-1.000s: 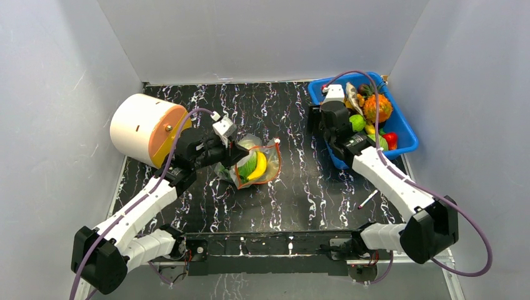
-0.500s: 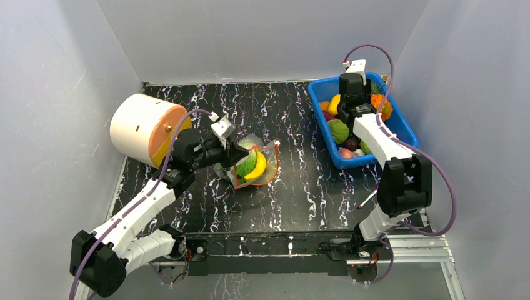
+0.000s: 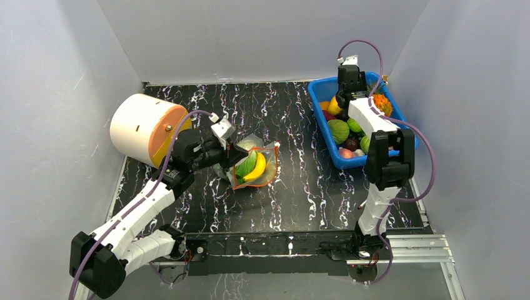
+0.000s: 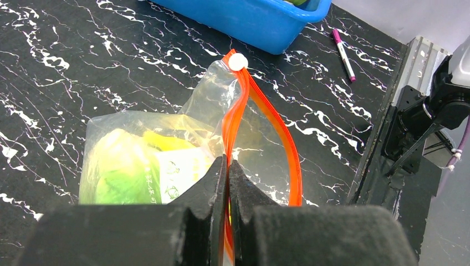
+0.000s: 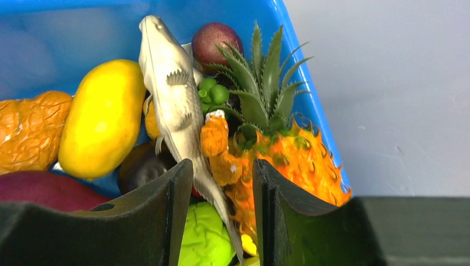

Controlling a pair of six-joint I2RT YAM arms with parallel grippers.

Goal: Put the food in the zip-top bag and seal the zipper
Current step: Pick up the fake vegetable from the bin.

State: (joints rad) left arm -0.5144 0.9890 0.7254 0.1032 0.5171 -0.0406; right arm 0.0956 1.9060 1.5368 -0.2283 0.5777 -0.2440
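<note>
The clear zip-top bag [image 3: 253, 164] lies on the black marbled table. Inside it are a green leaf [image 3: 246, 166] and a yellow banana piece [image 3: 259, 167]. My left gripper [image 4: 227, 162] is shut on the bag's red zipper strip [image 4: 277, 133], whose mouth gapes open beside it; the white slider [image 4: 238, 61] sits at the far end. My right gripper [image 5: 221, 166] is open over the blue bin [image 3: 406, 134], with a pale fish's tail [image 5: 172, 94] and an orange pineapple [image 5: 294, 160] between its fingers. In the top view it [image 3: 345, 99] hangs over the bin's far end.
The bin also holds a yellow mango [image 5: 102, 119], a light green piece [image 5: 205, 238] and several other toy foods. A big white-and-orange cylinder [image 3: 144, 128] lies at the left behind my left arm. A pink marker [image 3: 367, 199] lies near the right arm's base.
My right arm has swung from the bin's left side to its far end and now folds steeply upright. My left gripper still holds the bag in almost the same place.
</note>
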